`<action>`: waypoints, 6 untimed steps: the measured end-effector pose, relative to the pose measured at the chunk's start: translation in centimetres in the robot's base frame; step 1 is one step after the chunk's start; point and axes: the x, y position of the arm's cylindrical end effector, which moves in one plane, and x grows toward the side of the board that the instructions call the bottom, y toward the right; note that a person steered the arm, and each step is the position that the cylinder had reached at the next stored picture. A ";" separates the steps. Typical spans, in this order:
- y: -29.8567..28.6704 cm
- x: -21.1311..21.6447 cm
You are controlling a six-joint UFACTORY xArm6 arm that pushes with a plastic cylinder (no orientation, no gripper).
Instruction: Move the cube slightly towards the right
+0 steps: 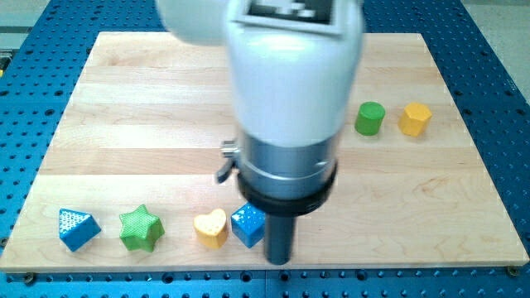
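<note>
1. My tip [278,260] sits low on the wooden board [132,99], near the board's bottom edge, at the end of the straight dark rod that hangs beneath the large white and grey arm body.
2. The rod is a plain pusher with no jaws to open or close, and it has hold of nothing.
3. The blue cube [248,224], the task's block, lies just to the view's left of my tip and a little above it, its right side against or just beside the rod; whether they truly touch I cannot tell.
4. The yellow heart [211,228] lies further to the view's left of my tip, right beside the cube's left side, touching it or very nearly so.
5. The green star [141,229] is well to the left of my tip, beyond the heart with a clear gap between them.
6. The blue triangular block [78,228] is the farthest to my tip's left, near the board's left bottom corner.
7. The green cylinder [370,117] stands well above my tip and to the view's right.
8. The yellow hexagonal block [415,118] stands just right of the cylinder, apart from it, farther from my tip.
</note>
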 end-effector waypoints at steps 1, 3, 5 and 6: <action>0.7 -4.8; -3.5 -6.4; -6.6 -6.3; -5.6 -6.2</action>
